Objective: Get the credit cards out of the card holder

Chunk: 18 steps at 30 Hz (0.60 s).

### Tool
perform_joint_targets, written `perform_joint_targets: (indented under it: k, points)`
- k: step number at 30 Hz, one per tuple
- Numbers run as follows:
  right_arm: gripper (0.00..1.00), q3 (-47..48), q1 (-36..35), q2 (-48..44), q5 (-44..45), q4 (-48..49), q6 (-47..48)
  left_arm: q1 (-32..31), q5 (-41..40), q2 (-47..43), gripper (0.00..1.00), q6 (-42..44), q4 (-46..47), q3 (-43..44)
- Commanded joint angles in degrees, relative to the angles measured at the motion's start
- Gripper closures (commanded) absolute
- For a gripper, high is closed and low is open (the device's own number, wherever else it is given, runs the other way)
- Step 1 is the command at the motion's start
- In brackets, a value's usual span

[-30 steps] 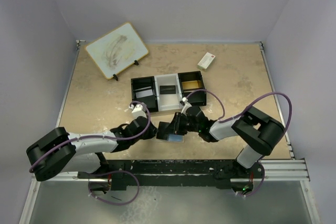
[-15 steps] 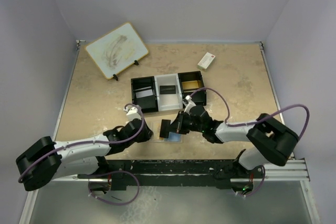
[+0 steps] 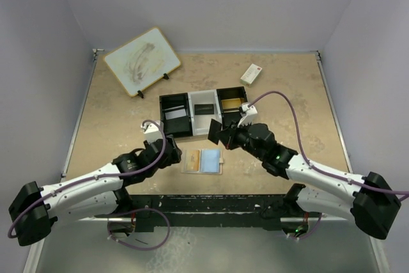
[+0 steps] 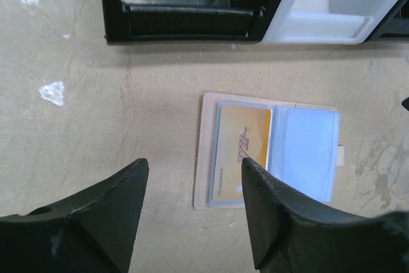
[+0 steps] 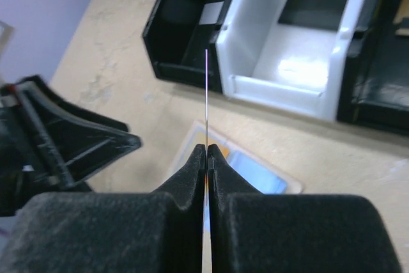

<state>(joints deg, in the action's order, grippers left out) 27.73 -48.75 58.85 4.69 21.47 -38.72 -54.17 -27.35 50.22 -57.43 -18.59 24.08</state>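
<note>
Right wrist view: right hand (image 5: 206, 153) is seen pinching a thin card (image 5: 206, 94) edge-on above the open card holder (image 5: 255, 172). Left hand (image 4: 192, 169) is held spread, low over the counter (image 4: 77, 132).

Pale blue card holder (image 4: 301, 155), orange card (image 4: 243, 151), black card (image 3: 215, 130)

Three-compartment tray (image 3: 204, 130) central — white box (image 3: 251, 73), propped board (image 3: 142, 61) behind.
</note>
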Motion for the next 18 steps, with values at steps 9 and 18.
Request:
perform_joint_targets:
  k: [9, 18]
  points:
    - [1.00, 21.55, 0.42, 16.01, 8.50, -10.32, 29.75, 12.73, 0.78, 0.00, 0.30, 10.10, -11.59, 12.86]
    - [1.00, 35.32, 0.85, 32.45, 14.24, -17.33, 42.84, 21.20, -1.32, -1.17, 0.29, 18.71, -20.95, 24.56]
